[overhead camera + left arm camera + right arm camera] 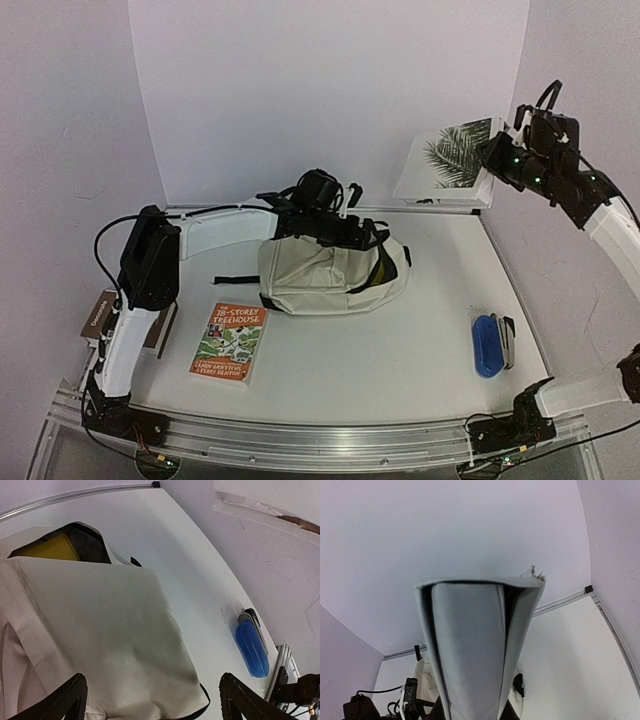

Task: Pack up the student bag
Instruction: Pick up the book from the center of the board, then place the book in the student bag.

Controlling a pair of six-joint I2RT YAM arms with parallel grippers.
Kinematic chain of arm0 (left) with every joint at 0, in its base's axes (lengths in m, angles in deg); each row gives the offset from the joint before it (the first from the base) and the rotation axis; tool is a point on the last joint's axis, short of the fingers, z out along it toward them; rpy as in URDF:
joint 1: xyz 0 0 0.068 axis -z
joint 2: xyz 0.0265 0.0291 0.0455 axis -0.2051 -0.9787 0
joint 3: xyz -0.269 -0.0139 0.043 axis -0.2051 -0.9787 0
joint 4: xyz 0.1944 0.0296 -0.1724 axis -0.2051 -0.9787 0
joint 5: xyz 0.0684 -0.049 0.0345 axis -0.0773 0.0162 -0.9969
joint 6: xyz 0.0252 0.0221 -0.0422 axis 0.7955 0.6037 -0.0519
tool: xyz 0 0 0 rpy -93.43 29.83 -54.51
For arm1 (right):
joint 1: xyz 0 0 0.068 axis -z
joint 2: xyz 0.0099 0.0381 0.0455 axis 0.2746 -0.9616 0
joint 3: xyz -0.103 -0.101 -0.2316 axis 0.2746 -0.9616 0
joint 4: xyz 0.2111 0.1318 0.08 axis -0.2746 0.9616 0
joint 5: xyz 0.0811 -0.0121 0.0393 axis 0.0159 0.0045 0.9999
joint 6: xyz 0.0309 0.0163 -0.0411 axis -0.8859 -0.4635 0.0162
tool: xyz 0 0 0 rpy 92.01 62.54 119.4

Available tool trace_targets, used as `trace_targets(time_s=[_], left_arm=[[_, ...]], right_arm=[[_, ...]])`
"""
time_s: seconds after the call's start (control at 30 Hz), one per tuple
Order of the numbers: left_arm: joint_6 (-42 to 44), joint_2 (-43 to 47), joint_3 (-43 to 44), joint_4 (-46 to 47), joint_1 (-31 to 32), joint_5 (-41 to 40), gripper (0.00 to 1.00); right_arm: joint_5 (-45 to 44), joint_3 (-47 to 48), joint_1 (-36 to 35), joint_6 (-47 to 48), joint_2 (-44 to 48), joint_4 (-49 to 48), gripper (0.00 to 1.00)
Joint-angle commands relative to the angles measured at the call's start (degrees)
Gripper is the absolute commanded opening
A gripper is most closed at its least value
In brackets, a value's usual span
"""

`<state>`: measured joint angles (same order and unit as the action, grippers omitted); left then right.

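Pinching a leaf-print book [450, 160] at the frame's upper right, the right hand [494, 155] is nearly closed. The left hand [152, 700] hangs spread wide above the bag [325, 278], which lies mid-table [400, 350].

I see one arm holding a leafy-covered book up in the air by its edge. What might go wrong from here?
1. The right gripper pinches the palm-leaf book by one edge, up in the air; it might slip or swing loose.
2. The student bag lies slumped, its opening looking narrow with a yellow thing already inside, so the book may snag on the rim.
3. The left gripper hangs open over the bag; the arms could bump there.
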<state>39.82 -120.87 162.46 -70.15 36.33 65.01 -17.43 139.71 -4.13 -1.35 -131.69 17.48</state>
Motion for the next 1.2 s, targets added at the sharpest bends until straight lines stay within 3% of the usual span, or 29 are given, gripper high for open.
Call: trace_targets(time_s=[0.0,0.17,0.27,0.43,0.57,0.87,1.17], left_arm=[[2.7,-3.4,7.4,-4.0,0.6,-7.1,0.94],[3.1,-7.5,12.9,-6.0,0.9,-8.0,0.94],[2.8,-9.9,16.7,-8.5,0.9,-9.2,0.86],[2.2,-10.1,17.8,-9.5,0.8,-10.8,0.29],[2.8,-4.7,12.0,-6.8,0.9,-12.1,0.02],[7.3,16.4,-4.4,1.5,0.8,-9.9,0.00],[6.0,19.9,-5.7,0.5,0.8,-5.0,0.00]], right_arm=[[-1.6,-1.2,0.3,-1.2,2.1,-3.9,0.13],[-1.1,-2.9,0.3,-2.2,3.5,-3.7,0.13],[-0.3,-4.2,0.2,-3.0,4.7,-3.7,0.13],[0.7,-5.5,0.3,-3.1,6.2,-2.2,0.14],[3.4,-5.9,0.2,-3.7,6.9,-0.5,0.14],[9.2,-11.4,0.2,-6.8,8.6,-0.2,0.13],[21.7,-18.6,0.2,-12.7,6.3,-6.0,0.10]])
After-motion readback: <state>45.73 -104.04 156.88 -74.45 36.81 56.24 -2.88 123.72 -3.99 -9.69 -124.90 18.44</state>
